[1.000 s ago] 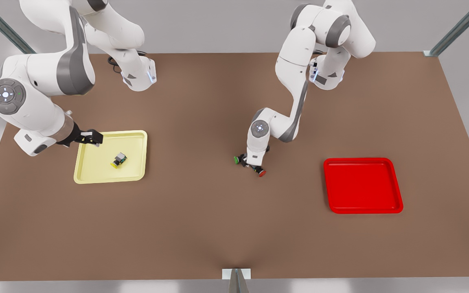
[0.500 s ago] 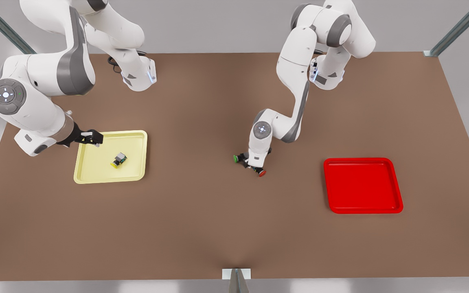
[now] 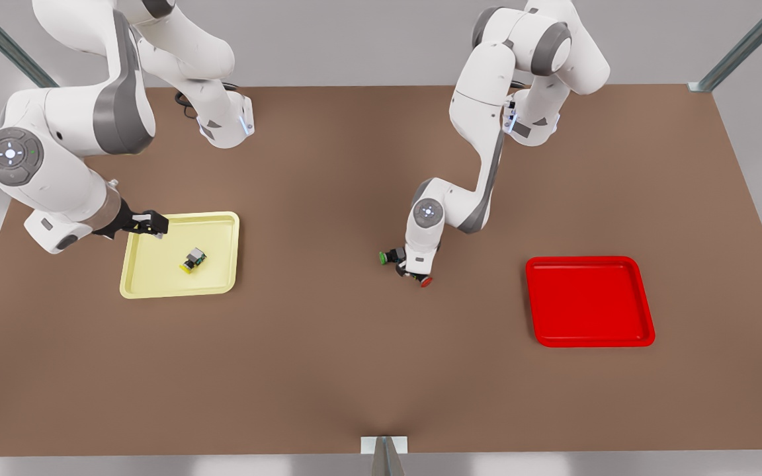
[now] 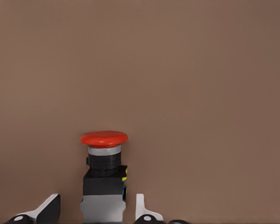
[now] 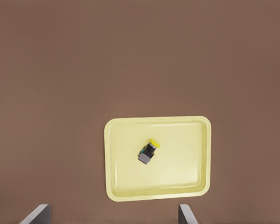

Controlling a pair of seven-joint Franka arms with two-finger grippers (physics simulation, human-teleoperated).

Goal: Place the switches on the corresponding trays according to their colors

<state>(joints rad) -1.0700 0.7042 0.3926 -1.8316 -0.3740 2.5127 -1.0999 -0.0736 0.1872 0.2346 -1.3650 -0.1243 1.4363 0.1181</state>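
Note:
The red switch lies on the brown table near the middle, red cap pointing toward the front. My left gripper is down over it, open, with a finger on each side of the dark body and a gap still showing. The yellow switch lies on its side inside the pale yellow tray. My right gripper hangs open and empty above that tray's far corner at the front view's left. The red tray sits at the front view's right with nothing in it.
A green-capped switch lies on the table close beside the left gripper, on its side toward the front view's left. Both arm bases stand along the table's far edge. Bare brown tabletop separates the red switch from the red tray.
The left arm's wrist has shifted slightly toward the front view's right and settled over the red switch. The right arm and the yellow switch have not moved.

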